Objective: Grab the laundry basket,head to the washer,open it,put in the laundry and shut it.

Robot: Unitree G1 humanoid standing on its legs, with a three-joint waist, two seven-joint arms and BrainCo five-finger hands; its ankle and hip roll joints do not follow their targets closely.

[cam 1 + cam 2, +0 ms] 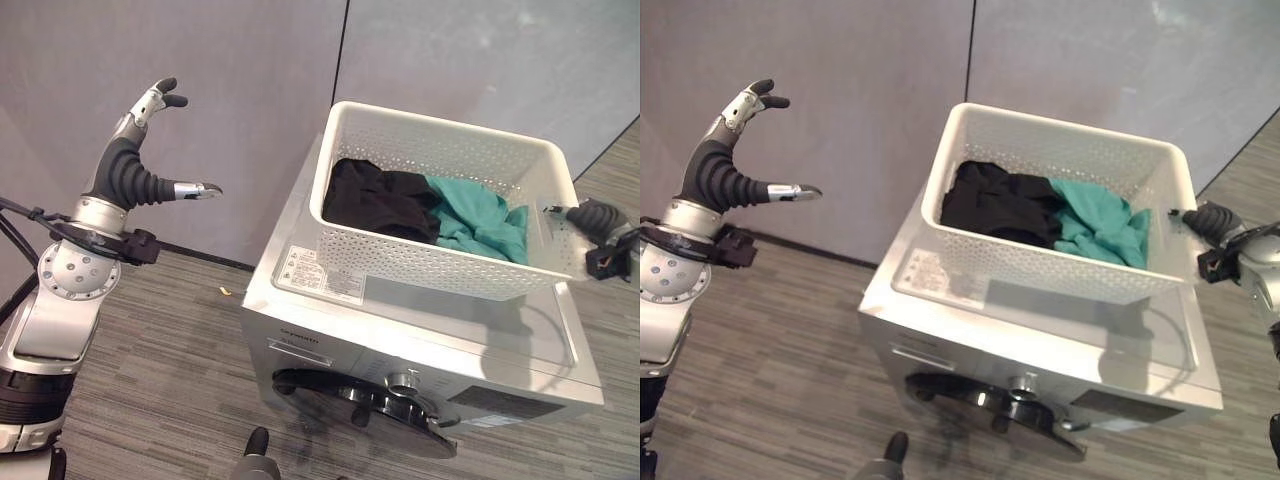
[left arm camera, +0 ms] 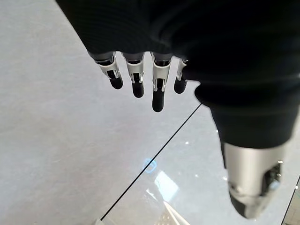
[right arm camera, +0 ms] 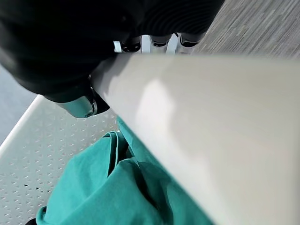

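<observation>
Left eye view: at centre, a basket (image 1: 440, 215) sits on the washer (image 1: 420, 350), rim clamped by the right hand (image 1: 597, 219); the left hand (image 1: 140, 165), upper left, is spread empty. The basket should be steadied before release.

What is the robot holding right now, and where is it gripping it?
The right robot hand grips the white laundry basket by its rim. The left robot hand is raised, open and empty.

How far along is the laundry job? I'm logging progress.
Done: the basket has reached the washer and sits on its top, the right hand curled on the rim. In hand: the left hand is raised, open and empty. Left: the door looks shut, and the clothes lie in the basket.
</observation>
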